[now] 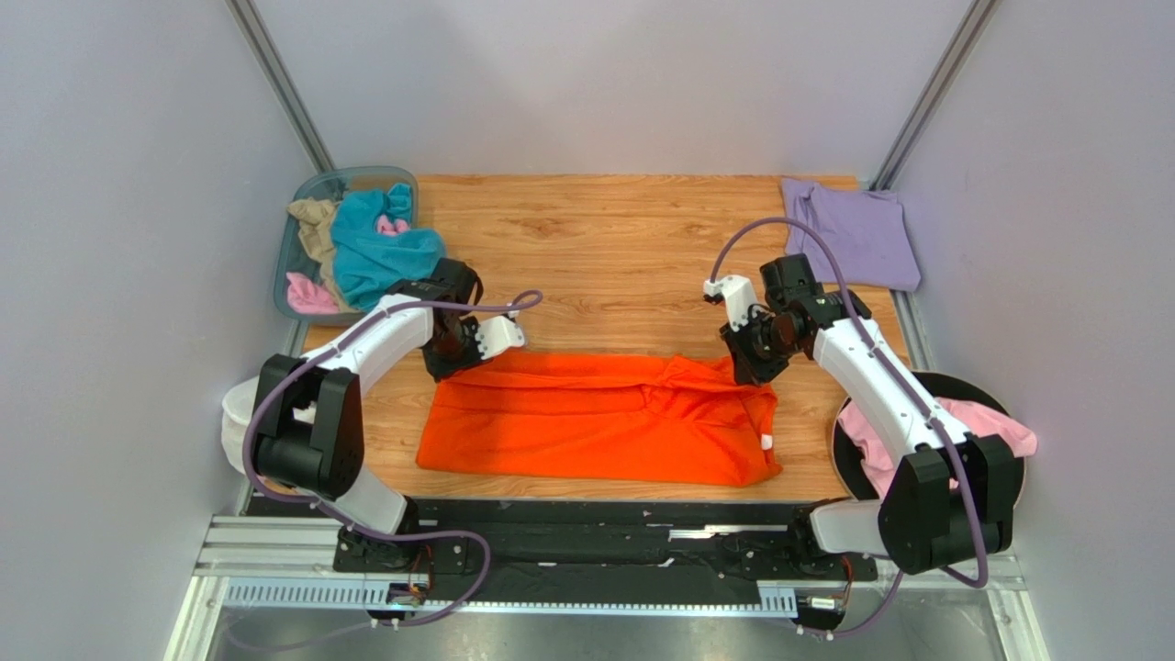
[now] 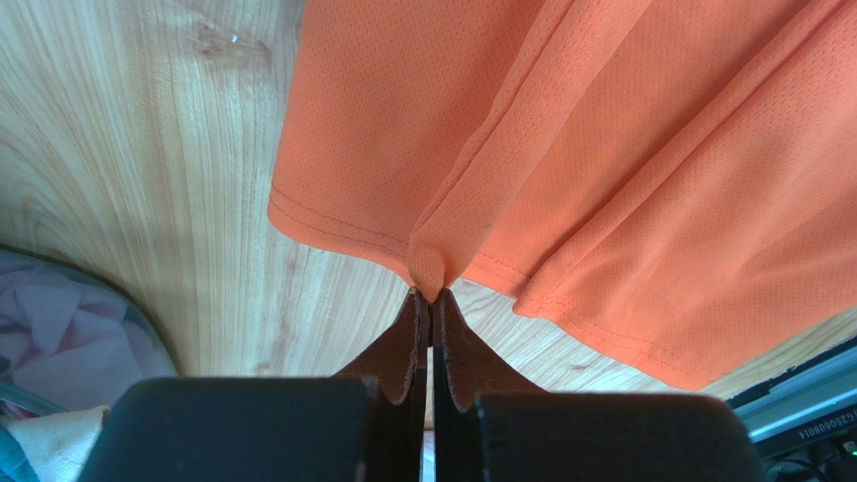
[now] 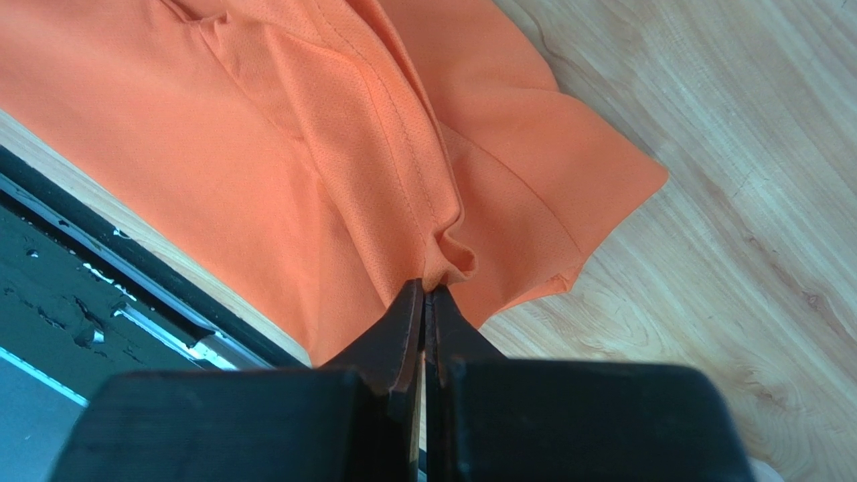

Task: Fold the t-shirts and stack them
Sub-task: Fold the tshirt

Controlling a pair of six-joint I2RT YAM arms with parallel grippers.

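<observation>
A bright orange t-shirt [image 1: 600, 420] lies spread across the near half of the wooden table, folded along its length. My left gripper [image 1: 462, 351] is shut on its far left edge; the left wrist view shows the hem [image 2: 431, 271] pinched between the fingertips. My right gripper [image 1: 749, 361] is shut on the far right edge, a fold of orange cloth [image 3: 448, 259] caught between its jaws. A pale lavender t-shirt [image 1: 852, 232] lies flat at the far right corner. Teal, tan and pink t-shirts [image 1: 362, 245] are heaped in a bin at the far left.
The clear grey bin [image 1: 315, 193] stands at the table's far left corner. A pink cloth [image 1: 966, 420] lies on a dark round holder [image 1: 982, 390] at the right edge. A black rail [image 1: 593, 521] runs along the near edge.
</observation>
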